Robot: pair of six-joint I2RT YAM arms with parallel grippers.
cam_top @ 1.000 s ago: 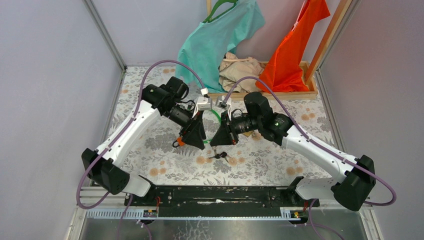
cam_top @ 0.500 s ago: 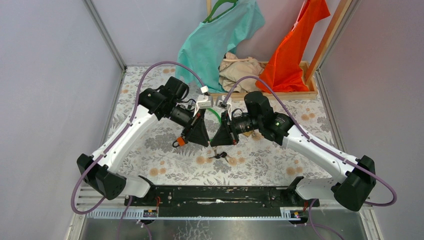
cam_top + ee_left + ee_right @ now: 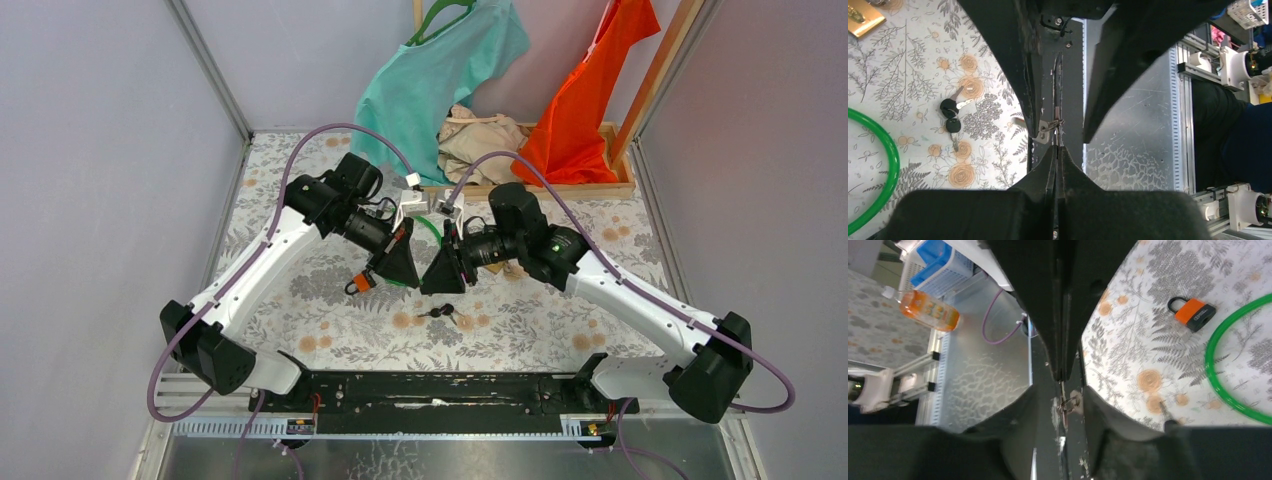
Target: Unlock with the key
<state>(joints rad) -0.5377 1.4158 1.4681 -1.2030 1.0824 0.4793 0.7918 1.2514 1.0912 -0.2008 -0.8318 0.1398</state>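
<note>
Top external view is showing a small orange padlock (image 3: 360, 284) lying on the floral table (image 3: 560, 320). Beside it the left gripper (image 3: 413, 282) is clamping closed on a small metal key, and the right gripper (image 3: 428, 287) is hanging empty, jaws parted. Loose black-headed metal keys (image 3: 441, 313) are lying just right: probably light, rigid, slippery, best pinched by a head.

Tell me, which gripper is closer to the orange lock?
Left. The left gripper is just right of the lock; the right gripper is farther right, beyond the left one.
</note>
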